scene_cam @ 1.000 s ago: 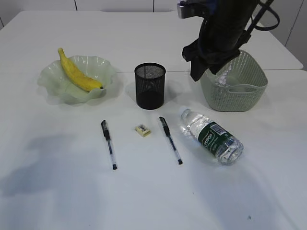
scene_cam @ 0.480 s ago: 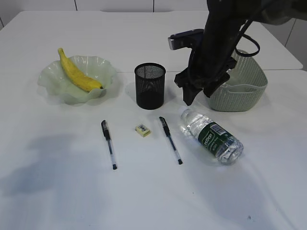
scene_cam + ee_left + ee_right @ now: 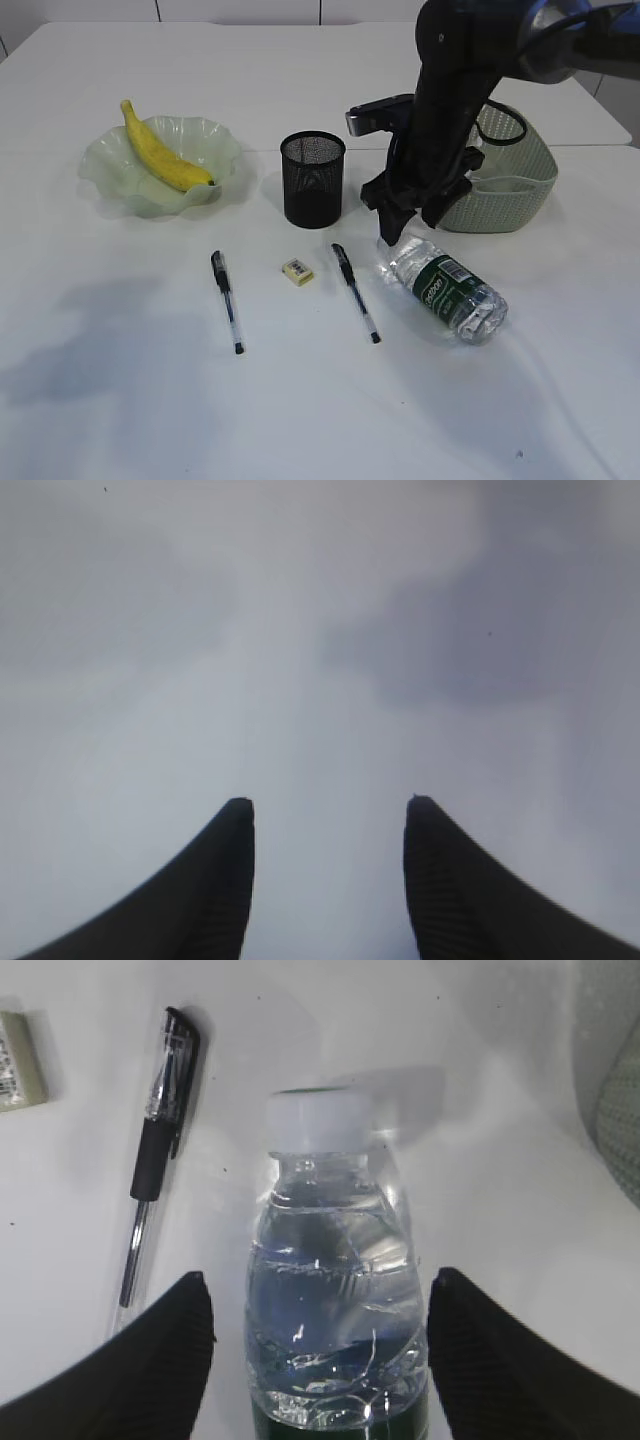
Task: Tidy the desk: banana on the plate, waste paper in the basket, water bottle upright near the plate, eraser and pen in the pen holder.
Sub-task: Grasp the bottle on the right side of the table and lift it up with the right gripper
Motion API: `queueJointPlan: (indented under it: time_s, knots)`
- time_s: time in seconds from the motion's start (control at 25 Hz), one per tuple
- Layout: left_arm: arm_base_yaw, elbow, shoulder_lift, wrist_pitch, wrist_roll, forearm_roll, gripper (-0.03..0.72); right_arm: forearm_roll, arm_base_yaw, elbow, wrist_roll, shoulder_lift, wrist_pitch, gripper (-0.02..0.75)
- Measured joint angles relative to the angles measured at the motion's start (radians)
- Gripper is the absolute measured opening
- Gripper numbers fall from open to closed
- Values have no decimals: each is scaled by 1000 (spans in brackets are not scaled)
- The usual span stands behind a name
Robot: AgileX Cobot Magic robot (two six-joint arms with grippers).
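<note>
The water bottle lies on its side, cap toward the pen holder. My right gripper is open, low over the bottle's neck, with one finger on each side of the bottle and not touching it. The banana lies on the green plate. The eraser and two pens lie in front of the holder. My left gripper is open and empty over bare table. A bit of waste paper shows in the basket.
The green basket stands behind the right arm, close to the bottle; its edge also shows in the right wrist view. One pen and the eraser lie left of the bottle's cap.
My right arm has come from above the basket down and to the left, to the bottle's neck. The objects on the table have not moved.
</note>
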Motion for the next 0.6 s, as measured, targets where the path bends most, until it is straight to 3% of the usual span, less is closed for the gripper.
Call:
queueJointPlan:
  time_s: [0.6]
  knots:
    - [0, 0, 0, -16, 0, 0, 339, -8, 0, 0, -25, 29, 0, 567]
